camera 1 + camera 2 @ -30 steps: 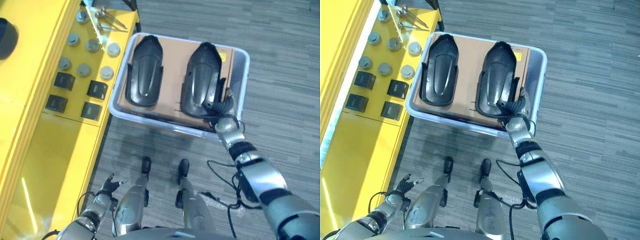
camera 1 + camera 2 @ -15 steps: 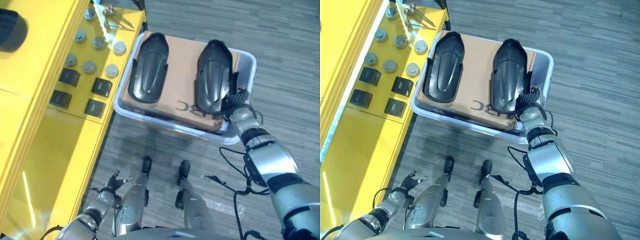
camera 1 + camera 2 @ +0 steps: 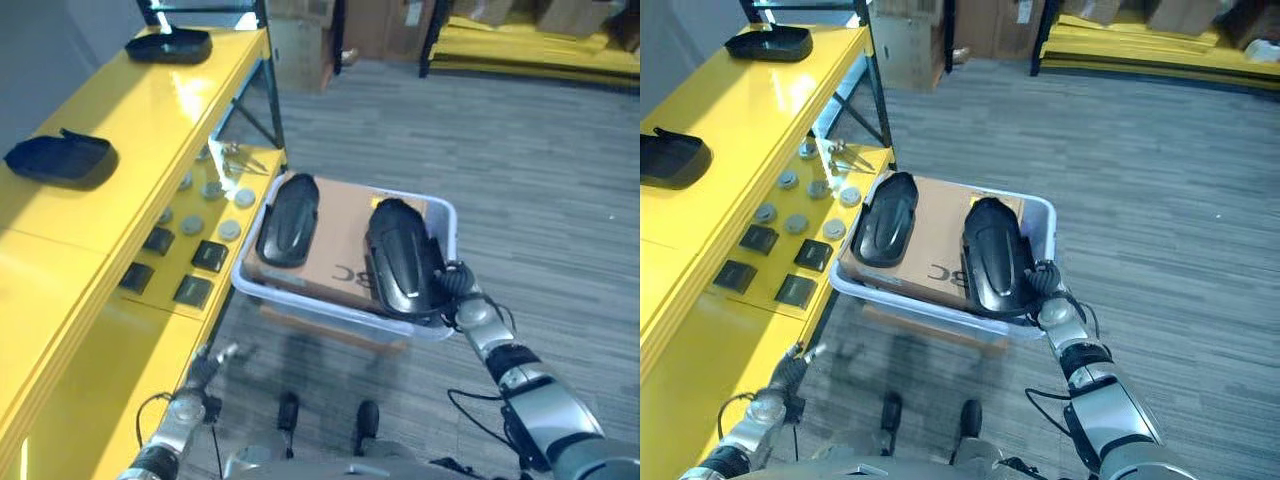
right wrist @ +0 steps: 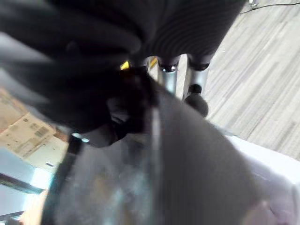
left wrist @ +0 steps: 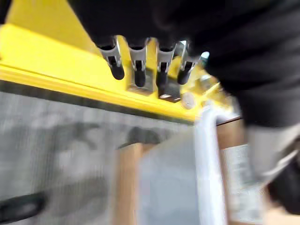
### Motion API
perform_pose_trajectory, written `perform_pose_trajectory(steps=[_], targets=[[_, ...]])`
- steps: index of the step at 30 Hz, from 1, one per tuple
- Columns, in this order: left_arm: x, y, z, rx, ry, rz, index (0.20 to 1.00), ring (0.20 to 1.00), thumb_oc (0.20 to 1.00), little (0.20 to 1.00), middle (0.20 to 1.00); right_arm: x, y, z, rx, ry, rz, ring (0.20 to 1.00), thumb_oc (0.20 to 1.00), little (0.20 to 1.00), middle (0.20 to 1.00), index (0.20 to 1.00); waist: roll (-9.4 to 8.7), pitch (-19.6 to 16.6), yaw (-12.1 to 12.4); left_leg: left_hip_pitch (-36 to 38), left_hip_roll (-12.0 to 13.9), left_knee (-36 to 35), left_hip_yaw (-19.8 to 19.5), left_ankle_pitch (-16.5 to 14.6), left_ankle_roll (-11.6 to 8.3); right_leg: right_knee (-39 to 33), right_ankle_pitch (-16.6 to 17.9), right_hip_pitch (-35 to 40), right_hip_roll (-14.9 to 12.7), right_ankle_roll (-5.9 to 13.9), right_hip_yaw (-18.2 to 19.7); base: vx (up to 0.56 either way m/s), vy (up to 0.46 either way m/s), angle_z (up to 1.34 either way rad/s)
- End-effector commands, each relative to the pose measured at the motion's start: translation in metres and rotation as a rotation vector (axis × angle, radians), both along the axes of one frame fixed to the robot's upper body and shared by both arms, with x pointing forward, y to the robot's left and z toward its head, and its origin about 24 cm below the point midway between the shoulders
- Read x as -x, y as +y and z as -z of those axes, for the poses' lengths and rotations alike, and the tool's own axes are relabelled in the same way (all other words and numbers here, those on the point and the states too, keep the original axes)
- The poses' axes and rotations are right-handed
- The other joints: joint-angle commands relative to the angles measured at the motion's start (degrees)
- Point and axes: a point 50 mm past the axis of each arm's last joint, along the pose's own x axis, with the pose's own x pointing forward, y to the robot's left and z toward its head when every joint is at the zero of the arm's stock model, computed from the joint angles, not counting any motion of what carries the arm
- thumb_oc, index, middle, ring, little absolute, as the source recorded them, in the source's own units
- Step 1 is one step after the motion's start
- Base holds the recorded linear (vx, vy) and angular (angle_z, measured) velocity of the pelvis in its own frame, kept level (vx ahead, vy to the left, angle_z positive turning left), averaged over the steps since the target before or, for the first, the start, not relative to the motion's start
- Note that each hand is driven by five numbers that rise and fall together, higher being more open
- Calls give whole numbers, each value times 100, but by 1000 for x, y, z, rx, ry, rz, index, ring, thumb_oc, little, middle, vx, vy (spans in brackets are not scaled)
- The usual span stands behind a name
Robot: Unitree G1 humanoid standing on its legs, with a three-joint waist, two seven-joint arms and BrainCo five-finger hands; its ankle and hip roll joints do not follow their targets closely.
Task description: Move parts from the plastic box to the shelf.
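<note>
A pale plastic box [image 3: 446,214] holds a closed cardboard carton [image 3: 338,222] with two long black moulded parts on it. The left part [image 3: 290,208] lies flat. My right hand [image 3: 457,288] is shut on the near end of the right part [image 3: 398,255], which reaches over the box's near rim. In the right wrist view its fingers [image 4: 197,89] curl round the dark part [image 4: 187,159]. The yellow shelf [image 3: 150,110] stands to the left of the box. My left hand [image 3: 207,358] hangs low beside the shelf, fingers [image 5: 136,65] straight and holding nothing.
Two black parts [image 3: 60,160] [image 3: 170,45] lie on the shelf's top board. The lower board carries several grey round pieces [image 3: 214,190] and black square pieces [image 3: 210,256]. The box rests on a wooden stand [image 3: 330,330]. Grey floor spreads to the right and beyond.
The whole picture has tilted up, so the camera moved. My right hand, open before, has now shut on the right part.
</note>
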Motion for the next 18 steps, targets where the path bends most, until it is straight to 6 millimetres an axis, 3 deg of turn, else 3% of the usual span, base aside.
perform_pose_trajectory(steps=[1,5,8,9,10,12,15,17,18], targets=[[-26,12,-35,-36,-189,5,1000,1000,1000,1000,1000,-15,-4,-51,124,-208,-72,200,200,200,200,200,-334,-364,133,196,301,-43,126,-186,-304,146,-341,363,-703,647,124,55,-51,-12],[-45,-2,-82,77,-388,82,1000,1000,1000,1000,1000,-9,1,-103,416,-365,-195,200,200,200,200,200,-325,-558,70,422,326,-28,172,-275,-283,179,-447,523,-679,639,176,30,-42,-19],[-49,-17,-91,261,-417,104,1000,1000,1000,1000,1000,-3,12,-128,454,-487,-235,200,200,200,200,200,-297,-670,-38,561,349,-24,211,-327,-271,194,-496,625,-657,621,224,38,-28,-4],[-48,-17,-90,262,-417,104,1000,1000,1000,1000,1000,-2,12,-128,454,-486,-234,200,200,200,200,200,-296,-667,-32,567,350,-24,211,-329,-271,195,-497,630,-655,621,224,30,-28,-19],[-50,-36,-94,425,-409,142,1000,1000,1000,1000,1000,3,26,-144,474,-578,-279,200,200,200,200,200,-262,-719,-110,632,363,-8,228,-355,-261,212,-539,678,-635,601,257,42,-27,-18],[-53,-71,-84,735,-333,114,1000,1000,1000,1000,1000,1,49,-155,523,-629,-363,200,200,200,200,200,-232,-779,-224,747,376,-6,267,-388,-259,220,-562,752,-623,582,313,48,-29,-11],[-58,-95,-89,797,-308,176,1000,1000,1000,1000,1000,0,63,-160,558,-657,-426,200,200,200,200,200,-216,-833,-301,830,384,-11,285,-420,-250,217,-583,828,-608,575,334,22,-4,1],[-58,-101,-89,834,-294,174,1000,1000,1000,1000,1000,-1,68,-161,565,-665,-444,200,200,200,200,200,-210,-839,-325,863,392,-16,299,-430,-249,215,-595,856,-598,574,344,17,-3,0],[-61,-114,-90,892,-267,177,1000,1000,1000,1000,1000,-3,80,-161,555,-670,-484,200,200,200,200,200,-209,-863,-362,888,398,-13,314,-440,-249,211,-605,879,-591,566,358,22,-4,-4]])
